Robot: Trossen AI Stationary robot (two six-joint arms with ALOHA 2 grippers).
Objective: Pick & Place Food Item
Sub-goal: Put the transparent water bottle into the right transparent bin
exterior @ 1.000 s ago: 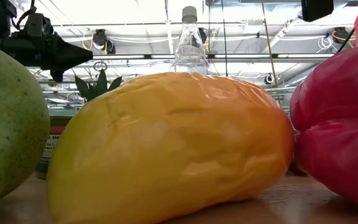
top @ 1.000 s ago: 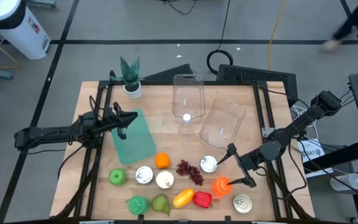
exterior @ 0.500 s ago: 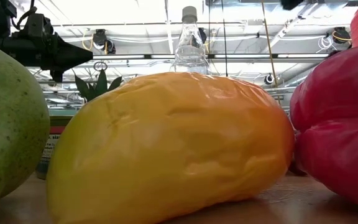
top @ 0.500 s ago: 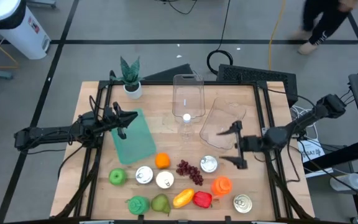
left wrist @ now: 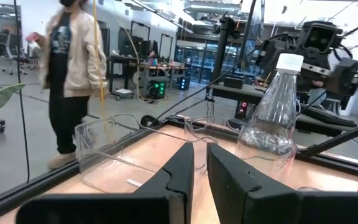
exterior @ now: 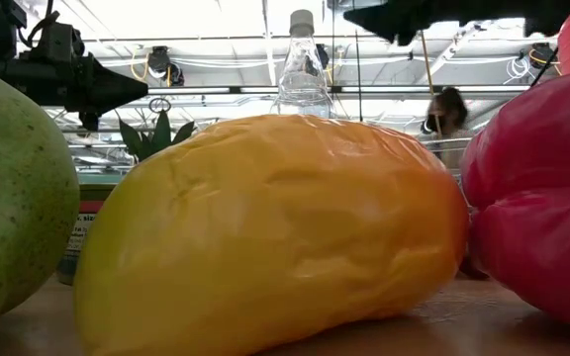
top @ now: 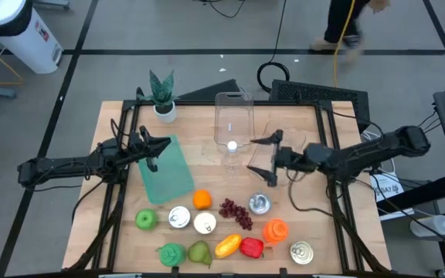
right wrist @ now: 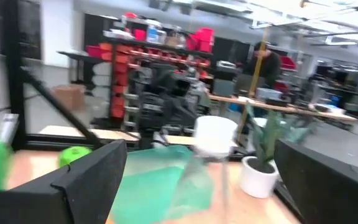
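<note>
Toy foods lie along the table's near edge in the high view: an orange bottle-like piece (top: 275,230), grapes (top: 236,213), an orange (top: 201,199), a green apple (top: 145,220), a yellow mango (top: 228,246) and a red pepper (top: 251,248). The mango (exterior: 275,237) fills the low view. My right gripper (top: 263,160) (right wrist: 197,180) is open and empty. It hangs over the tilted clear container (top: 276,154), next to the bottle (top: 231,151), with its fingers pointing at the table's left. My left gripper (top: 161,145) (left wrist: 199,149) is slightly open and empty, held level over the green cutting board (top: 167,170).
Several cans (top: 259,203) (top: 301,252) stand among the foods. An upright clear container (top: 234,117) and a potted plant (top: 162,96) stand toward the far edge. Black frame rails run along the table's left and right sides. A person (left wrist: 73,74) walks beyond the far edge.
My right gripper rose from beside the orange bottle-like piece and swung toward the far edge and the left. It turned until its fingers point left over the tilted clear container, and it stayed open. The bottle-like piece stayed where it was.
</note>
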